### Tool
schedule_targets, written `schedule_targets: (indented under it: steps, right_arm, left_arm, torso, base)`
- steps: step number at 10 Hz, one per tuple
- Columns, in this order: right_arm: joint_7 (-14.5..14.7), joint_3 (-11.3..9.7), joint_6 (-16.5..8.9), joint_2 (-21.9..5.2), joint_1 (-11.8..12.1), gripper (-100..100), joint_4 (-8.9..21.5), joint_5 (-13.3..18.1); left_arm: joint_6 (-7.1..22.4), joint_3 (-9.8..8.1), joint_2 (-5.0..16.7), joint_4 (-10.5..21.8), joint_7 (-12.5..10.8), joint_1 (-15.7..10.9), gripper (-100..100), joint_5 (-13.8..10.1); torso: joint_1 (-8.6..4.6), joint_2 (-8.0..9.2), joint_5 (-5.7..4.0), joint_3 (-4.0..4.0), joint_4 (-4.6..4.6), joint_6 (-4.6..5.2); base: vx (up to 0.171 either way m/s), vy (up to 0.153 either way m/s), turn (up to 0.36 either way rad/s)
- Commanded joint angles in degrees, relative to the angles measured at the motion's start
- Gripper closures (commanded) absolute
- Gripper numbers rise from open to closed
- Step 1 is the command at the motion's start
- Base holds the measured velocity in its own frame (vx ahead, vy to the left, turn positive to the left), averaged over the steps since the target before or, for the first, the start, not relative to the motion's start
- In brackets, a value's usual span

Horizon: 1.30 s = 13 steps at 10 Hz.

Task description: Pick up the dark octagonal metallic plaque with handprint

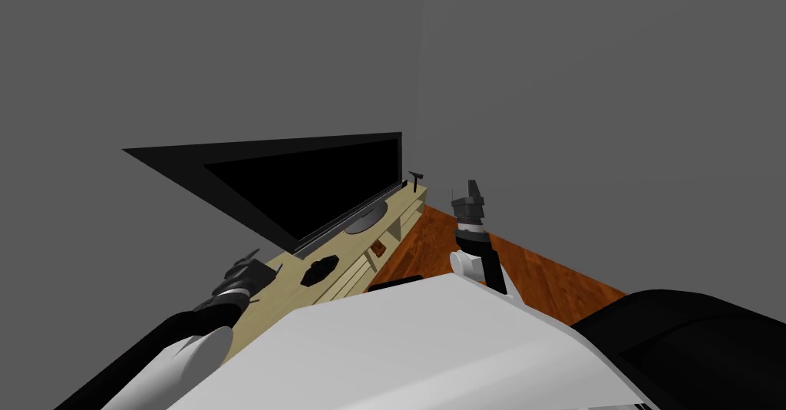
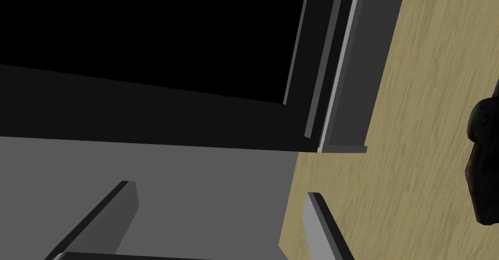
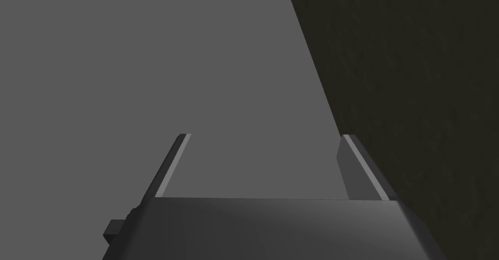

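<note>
Tan cabinet (image 1: 349,244), black television (image 1: 307,183), dark plaque (image 1: 319,270)

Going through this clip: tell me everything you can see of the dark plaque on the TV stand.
The plaque is a near-black, flat, many-sided slab, roughly octagonal. It lies flat on the pale wood-grain top of the stand, in front of the television and apart from its base. The left wrist view shows the plaque's edge as dark brown and lumpy. No handprint can be made out. Nothing grips it: the left gripper is open beside it, not touching.
</note>
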State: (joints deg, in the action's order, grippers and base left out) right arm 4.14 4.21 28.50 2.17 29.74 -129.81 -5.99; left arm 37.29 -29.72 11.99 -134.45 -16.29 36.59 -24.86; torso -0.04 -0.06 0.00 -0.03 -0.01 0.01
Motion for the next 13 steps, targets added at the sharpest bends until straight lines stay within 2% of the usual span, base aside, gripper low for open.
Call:
schedule_targets:
  steps: [1,2,3,5,6,7,8,9,10,12,13]
  right_arm:
    - [0.00,0.00,0.00,0.00,0.00,0,0.00,0.00]
    - [0.00,0.01,0.00,0.00,0.01,0,0.00,0.00]
    - [0.00,0.01,0.00,0.00,0.01,0,0.00,0.00]
    - [0.00,0.01,0.00,0.00,0.01,0,0.00,0.00]
    - [0.00,0.01,0.00,0.00,0.01,0,0.00,0.00]
    - [0.00,0.00,0.00,0.00,0.00,0,0.00,0.00]
    - [0.00,0.01,0.00,0.00,0.01,0,0.00,0.00]
    - [0.00,0.00,0.00,0.00,0.01,0,0.00,0.00]
    - [0.00,0.01,0.00,0.00,0.01,0,0.00,0.00]
    - [0.00,0.01,0.00,0.00,0.02,0,0.00,0.00]
    - [0.00,0.01,0.00,0.00,0.02,0,0.00,0.00]
  left_arm:
    - [2.86,-0.86,0.64,0.63,-0.64,0.26,-100,-0.85]
    - [3.51,-0.86,0.64,0.63,-0.64,0.26,-100,-0.85]
    - [5.63,-2.03,1.27,1.79,-1.59,0.78,-100,-1.90]
    - [7.71,-2.03,1.27,1.79,-1.59,0.78,-100,-1.90]
    - [9.83,-3.10,1.92,3.05,-2.50,1.30,-100,-2.90]
    - [11.87,-3.10,1.92,3.05,-2.50,1.30,-100,-2.90]
    - [13.77,-4.05,2.59,4.40,-3.35,1.79,-100,-3.85]
    - [15.67,-4.05,2.59,4.40,-3.35,1.79,-100,-3.85]
    - [17.36,-4.90,3.29,5.82,-4.15,2.26,-100,-4.74]
    - [19.96,-4.90,3.29,5.82,-4.15,2.26,-100,-4.74]
    - [21.71,-5.64,4.00,7.28,-4.89,2.72,-100,-5.59]
  torso:
    - [0.00,0.00,0.00,0.00,0.00,0.00]
    - [0.02,-0.01,0.00,0.00,0.00,-0.04]
    - [0.04,0.00,0.01,0.00,0.00,-0.05]
    - [0.03,-0.03,0.00,-0.01,-0.01,-0.05]
    - [0.04,-0.01,0.00,-0.01,0.00,-0.05]
    - [-0.01,-0.03,0.00,-0.02,-0.01,-0.01]
    - [-0.01,-0.04,-0.01,-0.02,-0.01,-0.04]
    - [-0.01,-0.07,-0.01,-0.04,-0.01,-0.02]
    - [0.02,-0.09,0.00,-0.05,-0.02,-0.04]
    - [0.00,-0.11,0.00,-0.07,-0.03,-0.05]
    - [0.02,-0.05,0.00,-0.03,-0.01,-0.06]
  base:
    - [0.011,-0.015,-0.108]
    - [0.007,-0.004,0.019]
    - [0.015,-0.018,-0.203]
    - [0.012,-0.010,-0.040]
    - [0.018,-0.023,-0.169]
    - [0.021,-0.020,-0.135]
    - [0.031,-0.025,-0.199]
    - [0.033,-0.012,-0.092]
    - [0.042,-0.023,-0.203]
    - [0.027,-0.012,-0.038]
    - [0.030,-0.023,-0.159]
